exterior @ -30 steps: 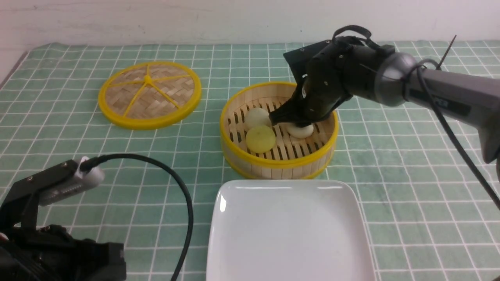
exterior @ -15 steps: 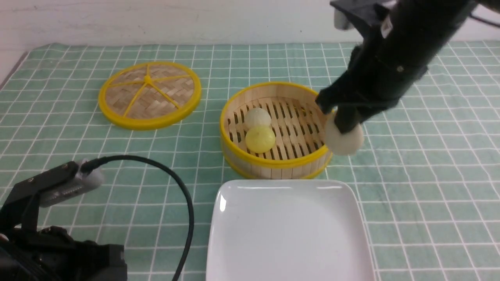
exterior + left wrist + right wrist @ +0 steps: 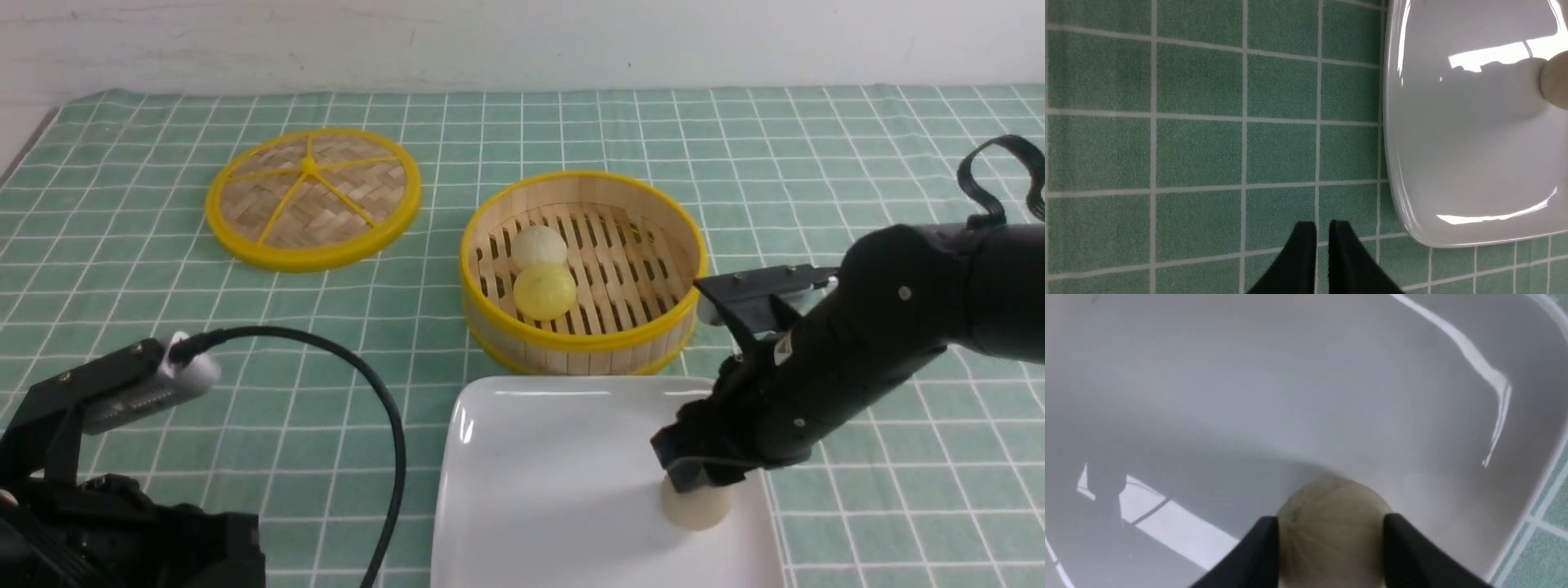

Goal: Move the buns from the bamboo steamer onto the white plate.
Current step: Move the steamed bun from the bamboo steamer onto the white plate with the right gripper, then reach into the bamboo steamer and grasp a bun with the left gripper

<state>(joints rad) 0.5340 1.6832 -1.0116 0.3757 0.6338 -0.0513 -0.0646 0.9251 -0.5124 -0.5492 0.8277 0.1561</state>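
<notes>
Right tool low over white plate, spread astride cream bun

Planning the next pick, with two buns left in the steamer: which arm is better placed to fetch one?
Right, probably: the right claw is at the white plate, next to the bamboo steamer. The left claw, shut, hangs over the cloth left of the plate, farther away.

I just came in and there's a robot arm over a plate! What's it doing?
The robot is moving buns from the bamboo steamer to the white plate. Its right gripper is down at the plate, fingers either side of a cream bun that rests on it; whether it has let go is unclear. A second cream bun and a yellow bun wait in the steamer. The left gripper is shut and empty.
</notes>
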